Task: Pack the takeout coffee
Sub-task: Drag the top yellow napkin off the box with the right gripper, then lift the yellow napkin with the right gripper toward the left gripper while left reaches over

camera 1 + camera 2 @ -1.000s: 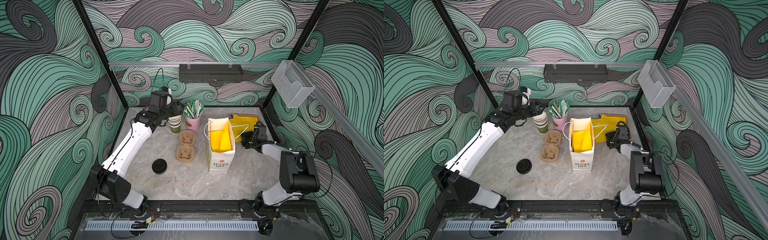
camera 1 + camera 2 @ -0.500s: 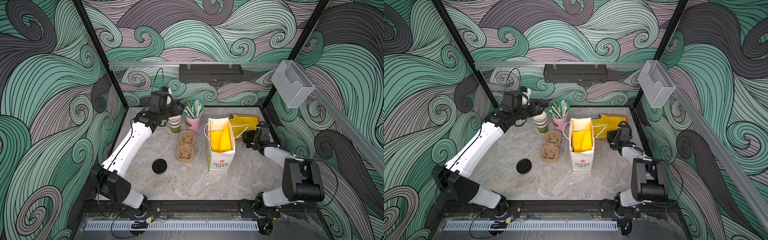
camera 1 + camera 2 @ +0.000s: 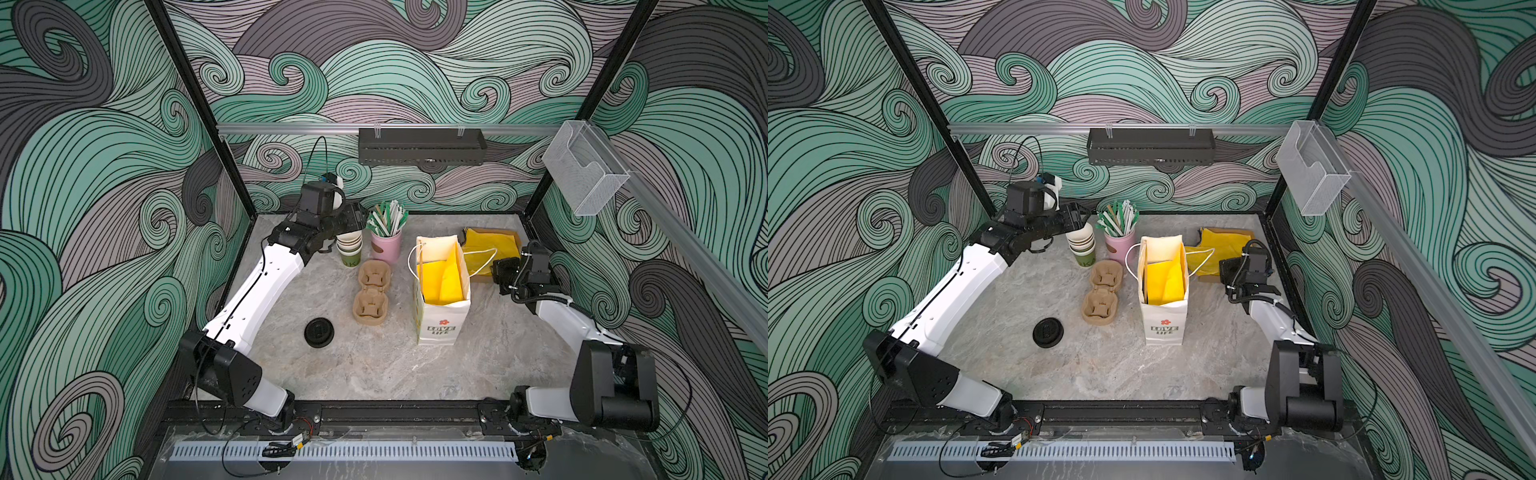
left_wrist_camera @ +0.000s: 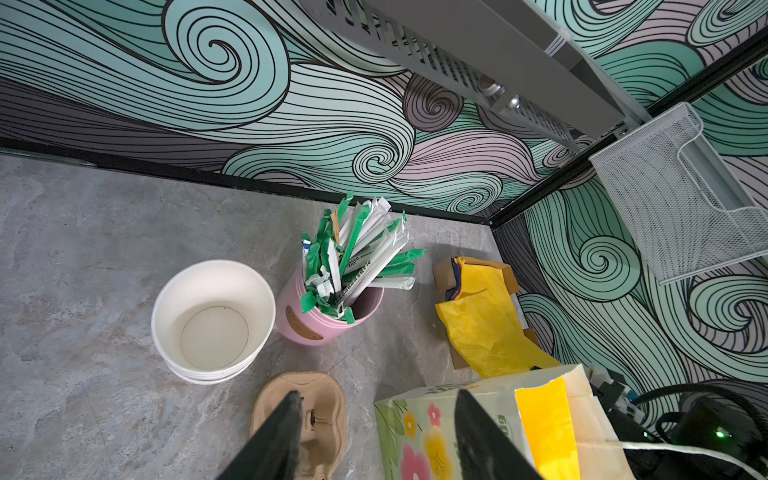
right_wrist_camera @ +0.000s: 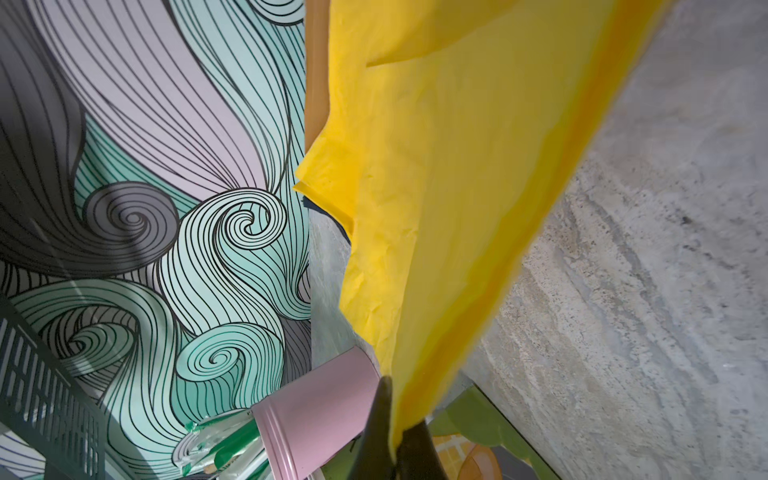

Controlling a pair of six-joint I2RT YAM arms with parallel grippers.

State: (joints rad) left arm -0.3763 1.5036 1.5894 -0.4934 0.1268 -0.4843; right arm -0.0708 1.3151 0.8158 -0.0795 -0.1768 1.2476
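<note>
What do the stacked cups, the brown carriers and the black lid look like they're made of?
Stacked cups: likely paper, matte cream-white inside, rolled rim, seamed base disc. Brown carriers: moulded pulp, by the dull, rough tan surface and soft pressed wells. Black lid: probably thin plastic, smooth with moulded rings.

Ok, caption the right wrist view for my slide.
Right wrist view: jaws shut on a yellow tissue sheet, pink straw cup and grey marble tabletop behind.
</note>
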